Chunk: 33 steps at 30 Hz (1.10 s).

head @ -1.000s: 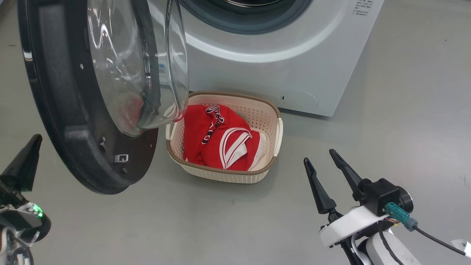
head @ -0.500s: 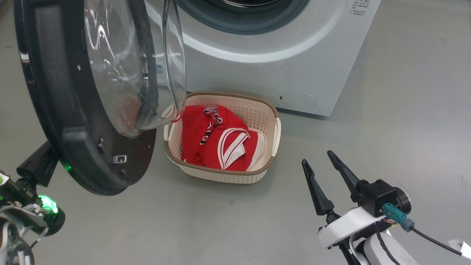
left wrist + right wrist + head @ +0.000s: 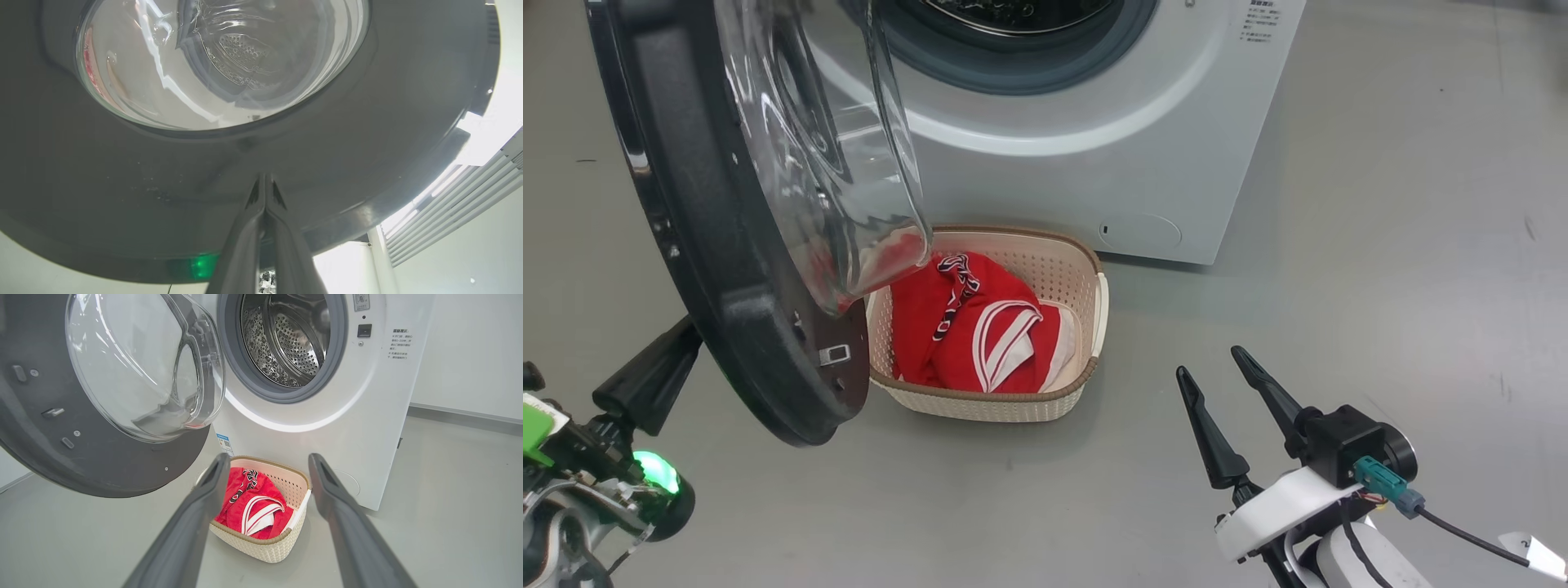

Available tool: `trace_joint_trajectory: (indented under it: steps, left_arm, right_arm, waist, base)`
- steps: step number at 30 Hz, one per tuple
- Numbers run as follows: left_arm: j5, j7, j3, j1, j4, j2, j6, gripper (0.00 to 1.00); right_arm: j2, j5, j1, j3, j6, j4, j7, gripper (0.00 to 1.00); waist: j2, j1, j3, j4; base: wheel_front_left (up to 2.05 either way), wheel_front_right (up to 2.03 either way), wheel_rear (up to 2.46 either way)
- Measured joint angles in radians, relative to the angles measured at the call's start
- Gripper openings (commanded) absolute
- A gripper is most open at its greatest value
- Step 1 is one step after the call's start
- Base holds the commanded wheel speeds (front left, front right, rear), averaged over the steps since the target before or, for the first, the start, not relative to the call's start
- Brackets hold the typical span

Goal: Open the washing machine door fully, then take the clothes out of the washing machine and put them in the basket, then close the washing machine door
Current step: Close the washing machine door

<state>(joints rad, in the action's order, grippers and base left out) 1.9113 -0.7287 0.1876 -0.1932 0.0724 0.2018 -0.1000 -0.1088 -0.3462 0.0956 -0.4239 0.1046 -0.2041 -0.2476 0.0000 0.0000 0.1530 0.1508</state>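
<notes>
At your left, the left gripper (image 3: 263, 181) has its 2 fingers pressed together, the tips at the outer face of the washing machine door (image 3: 711, 261), perhaps touching, probably to push it closed. The door hangs half open above the basket (image 3: 980, 406), which stands just before the washing machine (image 3: 1094, 163); the clothes (image 3: 947, 327) lie inside it. The drum (image 3: 294, 347) looks empty. At your right, the right gripper (image 3: 1209, 362) hovers with fingers apart, holding nothing. You count 1 door, 1 basket, 1 red heap; its pieces I cannot separate.

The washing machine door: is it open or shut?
Open. The washing machine door stands swung away from the washing machine, whose steel drum shows through the opening.
</notes>
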Motion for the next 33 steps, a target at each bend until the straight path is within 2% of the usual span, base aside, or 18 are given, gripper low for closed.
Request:
trace_joint_trajectory:
  steps: [11, 22, 33]
  left_arm:
    - [0.017, 0.004, -0.036, 0.007, -0.03, -0.062, -0.004, 0.0]
    - [0.016, 0.049, -0.031, 0.002, -0.04, -0.065, -0.011, 0.0]
    - [0.012, 0.097, -0.019, -0.028, -0.038, -0.064, -0.019, 0.0]
  right_arm:
    - [0.012, -0.005, 0.0, -0.009, 0.001, -0.001, 0.0, 1.0]
    - [0.023, -0.013, 0.0, -0.006, 0.0, 0.002, 0.0, 1.0]
    - [0.039, -0.023, 0.007, 0.007, -0.002, 0.021, 0.0, 1.0]
  waist:
    - [0.0, 0.0, -0.009, -0.078]
    - [0.0, 0.0, 0.015, -0.184]
    - [0.0, 0.0, 0.046, -0.323]
  base:
    - [0.0, 0.0, 0.0]
    - [0.0, 0.0, 0.0]
    - [0.0, 0.0, 0.0]
